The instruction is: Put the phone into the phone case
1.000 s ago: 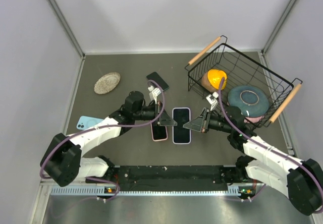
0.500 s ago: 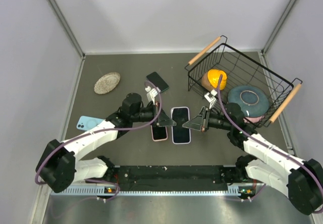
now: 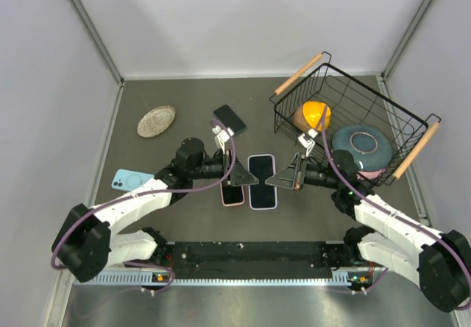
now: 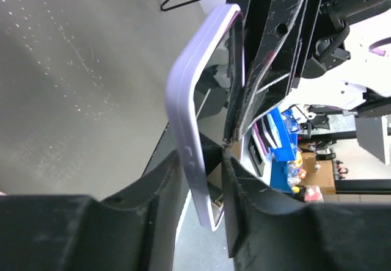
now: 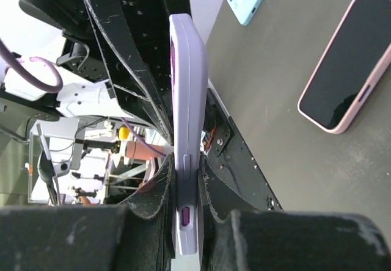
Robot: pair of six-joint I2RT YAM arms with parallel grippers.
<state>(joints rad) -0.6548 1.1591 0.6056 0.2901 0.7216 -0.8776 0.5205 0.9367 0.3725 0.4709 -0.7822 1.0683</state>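
Right pincer clamps one edge of the lilac case (image 5: 186, 100), phone (image 3: 262, 174) inside, left pincer closing on the other edge. Seating looks almost done; next comes pressing every corner flush.

Top view: even diffuse light, sharp; faint shadow beneath the basket (image 3: 383, 90). Wrist views: near foreground soft, likely some edge distortion.
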